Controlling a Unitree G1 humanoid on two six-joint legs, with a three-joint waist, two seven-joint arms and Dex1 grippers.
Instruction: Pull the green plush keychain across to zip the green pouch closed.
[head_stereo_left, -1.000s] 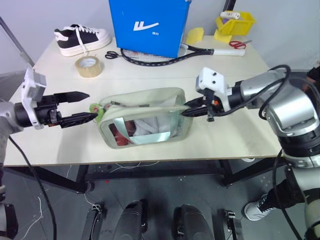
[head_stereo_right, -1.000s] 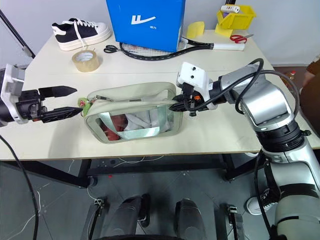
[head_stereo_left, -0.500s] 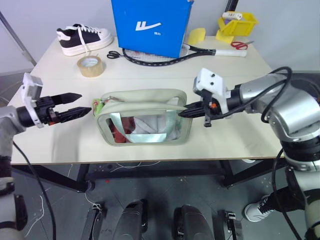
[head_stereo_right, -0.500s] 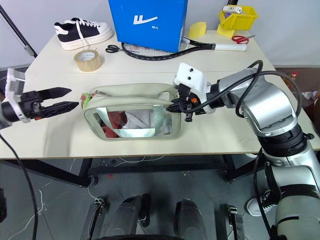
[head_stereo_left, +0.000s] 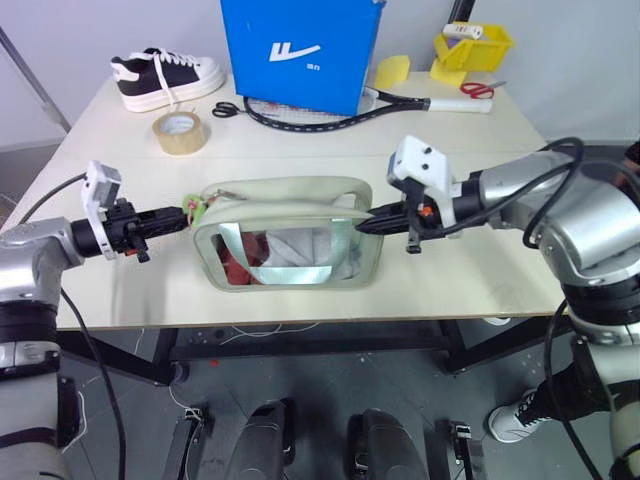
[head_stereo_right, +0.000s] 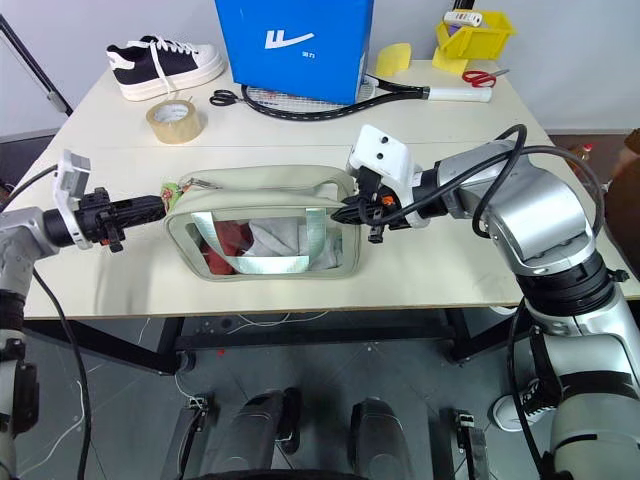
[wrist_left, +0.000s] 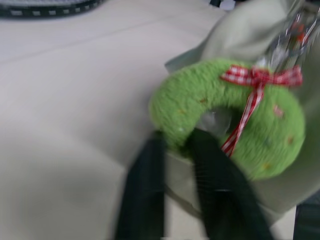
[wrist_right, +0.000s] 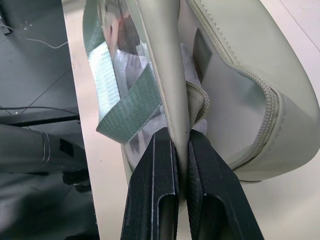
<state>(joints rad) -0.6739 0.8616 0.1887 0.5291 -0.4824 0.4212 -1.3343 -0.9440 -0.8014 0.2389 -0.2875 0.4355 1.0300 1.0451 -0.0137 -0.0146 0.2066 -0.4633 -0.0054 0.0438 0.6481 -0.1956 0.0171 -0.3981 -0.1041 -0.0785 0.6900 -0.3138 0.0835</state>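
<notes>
The keychain (wrist_left: 227, 117) hangs at the left end of the pouch (head_stereo_left: 290, 235), on the zipper pull. The left gripper (wrist_left: 177, 145) is closed on it: in the left wrist view the two black fingers (wrist_left: 212, 165) pinch the lower edge of the fuzzy ring, below its red checked bow. The pouch lies near the front edge of the table (head_stereo_left: 300, 150), with its long axis going left to right, so the zipper line runs from the keychain toward the right gripper (wrist_right: 180, 155). That gripper is pressed together on the pale rim at the right end of the pouch and can serve as an anchor. The pull should therefore go straight to the right, along the top of the pouch, toward the right gripper. Above the pouch the way is free. The tape roll (head_stereo_left: 177, 132) and the blue box (head_stereo_left: 300, 50) stand well behind.
</notes>
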